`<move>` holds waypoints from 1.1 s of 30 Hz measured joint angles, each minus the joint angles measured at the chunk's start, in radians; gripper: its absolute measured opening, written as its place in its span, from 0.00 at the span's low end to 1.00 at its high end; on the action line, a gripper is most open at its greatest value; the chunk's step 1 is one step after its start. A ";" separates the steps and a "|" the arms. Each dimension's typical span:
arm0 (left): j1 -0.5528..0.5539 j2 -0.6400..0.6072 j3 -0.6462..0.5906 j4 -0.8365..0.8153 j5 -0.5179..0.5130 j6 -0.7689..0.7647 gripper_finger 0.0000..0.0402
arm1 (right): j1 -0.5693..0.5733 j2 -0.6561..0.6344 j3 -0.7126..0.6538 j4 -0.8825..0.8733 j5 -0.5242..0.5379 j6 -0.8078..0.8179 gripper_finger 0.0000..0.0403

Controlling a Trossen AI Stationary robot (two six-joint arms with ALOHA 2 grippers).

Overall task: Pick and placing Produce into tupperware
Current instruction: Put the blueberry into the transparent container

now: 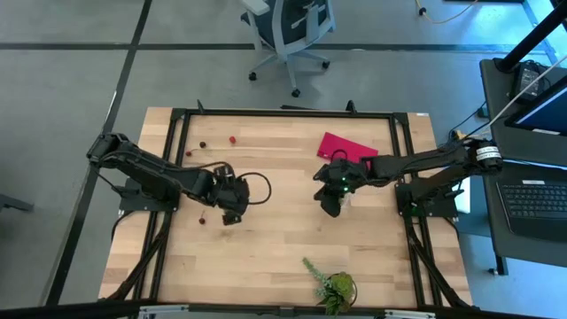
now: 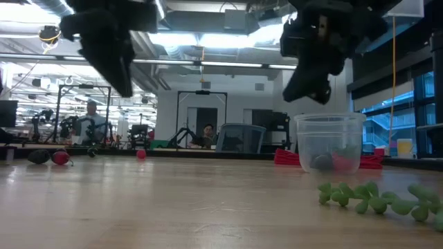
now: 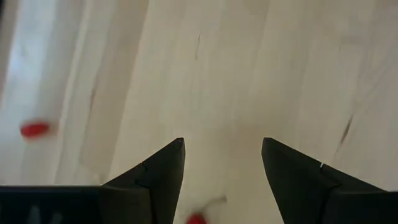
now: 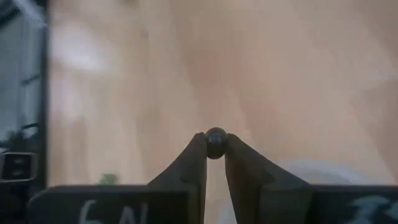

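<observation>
Right wrist view is showing the right end effector [image 4: 215, 144] pinching a small dark maroon berry [image 4: 216, 143] between its fingertips, above the pale tabletop [image 4: 280, 74]. From overhead this end effector [image 1: 332, 202] is hanging right over the tupperware [image 2: 329, 142], a clear cup holding a red and a greyish fruit, sitting at about three o'clock of the tabletop's centre, with a flat red piece [image 1: 345, 147] just beyond it at twelve o'clock. Across the tabletop, the left end effector [image 3: 222, 163] is standing released, its fingers spread apart with nothing between them, hovering at about nine o'clock of centre; a red fruit [image 3: 197, 219] is lying just below the gap and another [image 3: 35, 129] well off to one side. More loose produce [image 1: 232, 139] is lying toward eleven o'clock. A green leafy plant [image 1: 332, 284] is resting near six o'clock.
</observation>
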 joint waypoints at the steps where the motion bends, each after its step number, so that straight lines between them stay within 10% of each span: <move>1: -0.004 0.000 0.000 -0.021 0.005 -0.024 0.52 | 0.000 -0.008 0.014 -0.049 0.017 0.000 0.12; 11: -0.030 0.000 0.000 -0.161 0.095 -0.256 0.52 | 0.000 -0.006 0.036 -0.391 0.150 0.073 0.12; 33: -0.140 0.005 -0.200 -0.211 0.361 -0.727 0.52 | 0.000 0.055 0.013 -0.349 0.158 0.066 0.21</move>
